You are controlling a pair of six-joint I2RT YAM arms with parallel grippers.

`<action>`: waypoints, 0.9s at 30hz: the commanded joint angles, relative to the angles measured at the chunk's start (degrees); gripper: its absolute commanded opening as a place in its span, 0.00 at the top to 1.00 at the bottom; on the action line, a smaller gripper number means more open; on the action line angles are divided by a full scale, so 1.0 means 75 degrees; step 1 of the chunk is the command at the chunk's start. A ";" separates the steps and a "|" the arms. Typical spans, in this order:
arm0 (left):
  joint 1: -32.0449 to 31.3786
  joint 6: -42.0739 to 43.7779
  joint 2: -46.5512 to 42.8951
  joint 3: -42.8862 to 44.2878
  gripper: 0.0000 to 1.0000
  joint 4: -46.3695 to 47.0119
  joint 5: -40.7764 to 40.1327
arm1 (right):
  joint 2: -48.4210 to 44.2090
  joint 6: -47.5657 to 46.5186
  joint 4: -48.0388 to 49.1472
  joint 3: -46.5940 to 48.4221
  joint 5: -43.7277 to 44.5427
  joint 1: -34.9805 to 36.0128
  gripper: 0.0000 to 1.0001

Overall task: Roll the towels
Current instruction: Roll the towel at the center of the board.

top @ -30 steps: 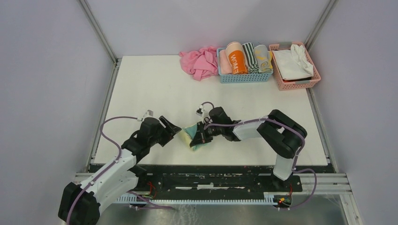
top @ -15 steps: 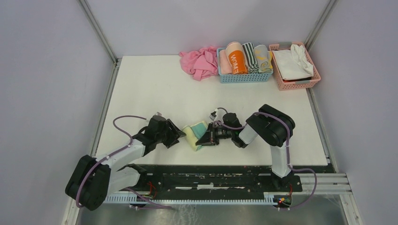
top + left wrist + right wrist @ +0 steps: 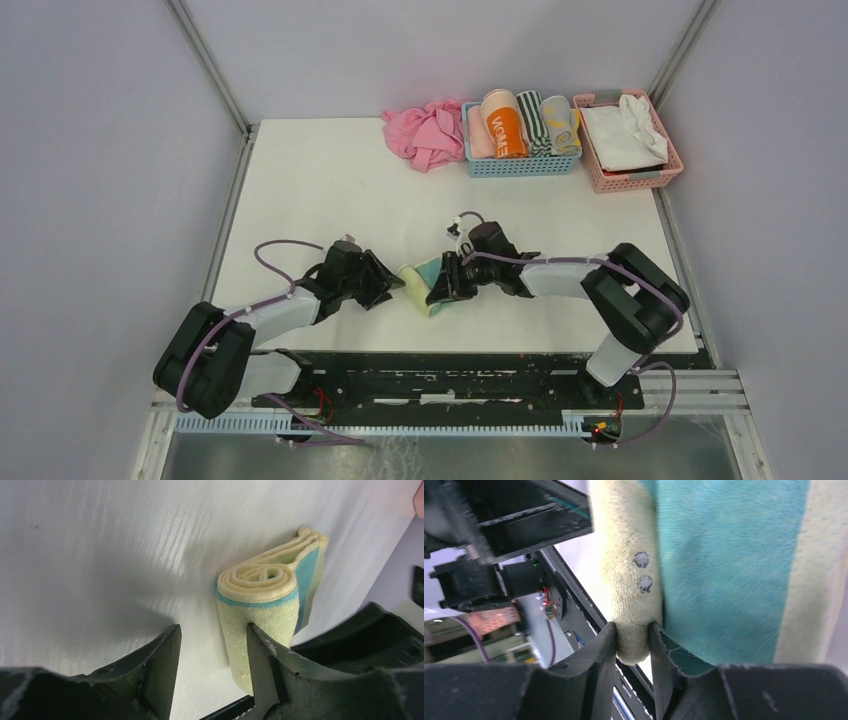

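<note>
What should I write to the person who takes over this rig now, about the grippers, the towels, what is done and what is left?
Left gripper: open, low over the table; one finger rests against the yellow towel, nothing gripped.
Right gripper: jaws narrow, pinching a thick edge of the yellow towel from the other side.
Towels: the yellow towel lies partly rolled on the table between the two grippers. The grey towel sits rolled in the blue basket.
Done: the towels in the blue basket look rolled.
Left: to finish rolling the yellow towel, then perhaps place it in the basket; the pink towel is still to roll.
</note>
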 commanded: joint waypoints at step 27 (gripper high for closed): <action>-0.0509 0.0072 0.0233 0.0407 0.42 -0.0280 -0.0694 | -0.0354 -0.3068 -0.5188 0.3377 0.5455 0.2761 0.42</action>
